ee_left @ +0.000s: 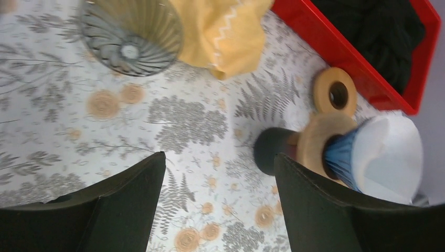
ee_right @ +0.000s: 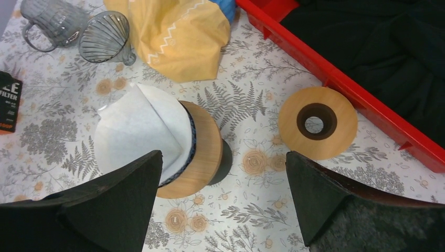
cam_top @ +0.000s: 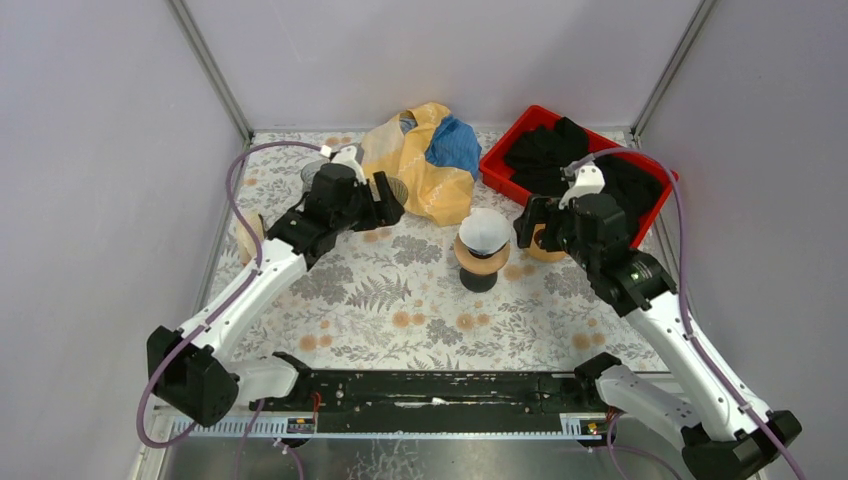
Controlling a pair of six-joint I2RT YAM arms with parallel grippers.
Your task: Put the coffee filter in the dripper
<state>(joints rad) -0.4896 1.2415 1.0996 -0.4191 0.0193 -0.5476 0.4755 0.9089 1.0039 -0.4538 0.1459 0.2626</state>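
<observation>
The white paper coffee filter point(cam_top: 486, 229) sits opened inside the blue dripper point(ee_left: 341, 155), which rests on a wooden collar point(ee_right: 203, 152) over a black base point(cam_top: 479, 278) at mid-table. The filter point(ee_right: 137, 127) rises above the dripper's rim. My left gripper point(cam_top: 388, 200) hangs open to the left of the dripper, nothing between its fingers point(ee_left: 131, 194). Just right of the dripper, my right gripper point(cam_top: 535, 222) also stands open and empty, with its jaws above the cloth between the dripper's base and a loose wooden ring point(ee_right: 317, 123).
A ribbed grey glass dripper point(ee_right: 105, 37) lies on its side by a glass mug point(ee_right: 52, 18) at the back left. A yellow and blue bag point(cam_top: 425, 155) sits at the back. A red tray point(cam_top: 500, 170) of black cloth is at the back right. A filter box point(ee_right: 8, 102) lies left.
</observation>
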